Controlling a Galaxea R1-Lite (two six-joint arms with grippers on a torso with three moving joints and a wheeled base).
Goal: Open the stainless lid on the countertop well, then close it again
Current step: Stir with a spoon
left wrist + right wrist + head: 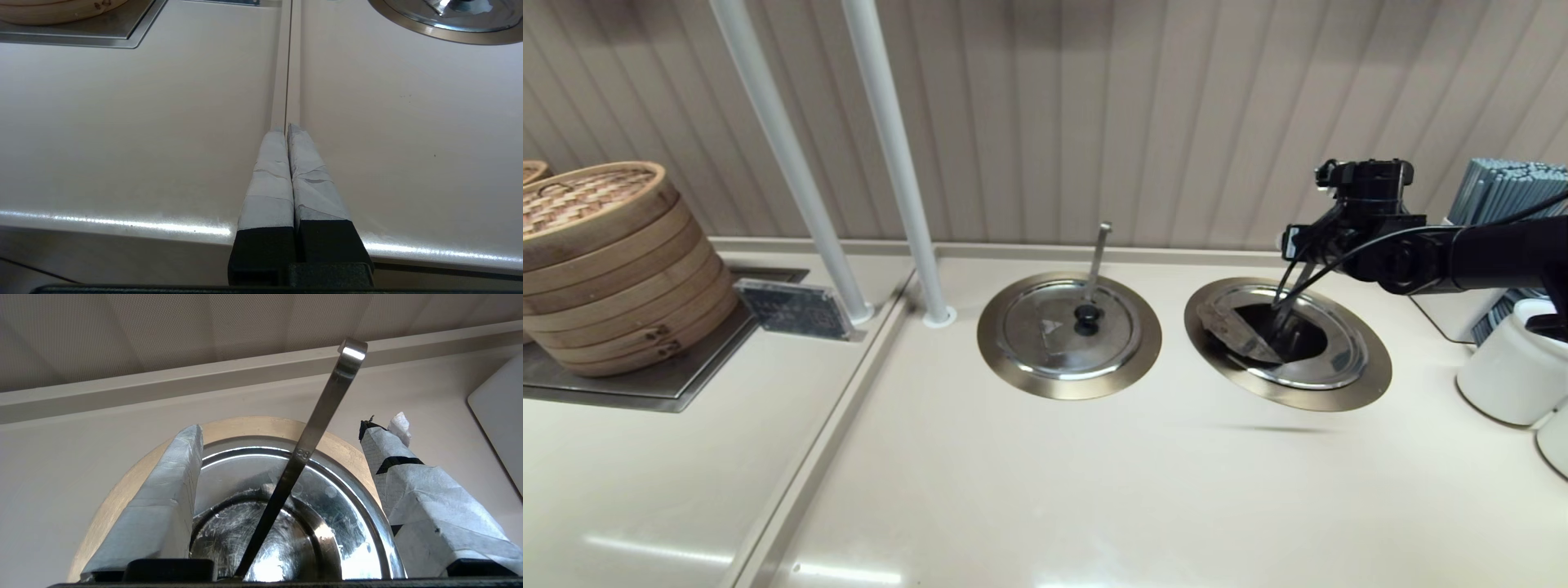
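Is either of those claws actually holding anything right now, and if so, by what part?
No. The right gripper hangs open over the countertop well, its fingers either side of a steel handle without touching. The left gripper is shut on nothing.

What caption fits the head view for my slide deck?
Right gripper hovers above the bronze-rimmed round countertop well, its polished stainless lid swung open; twin lidded well beside it.
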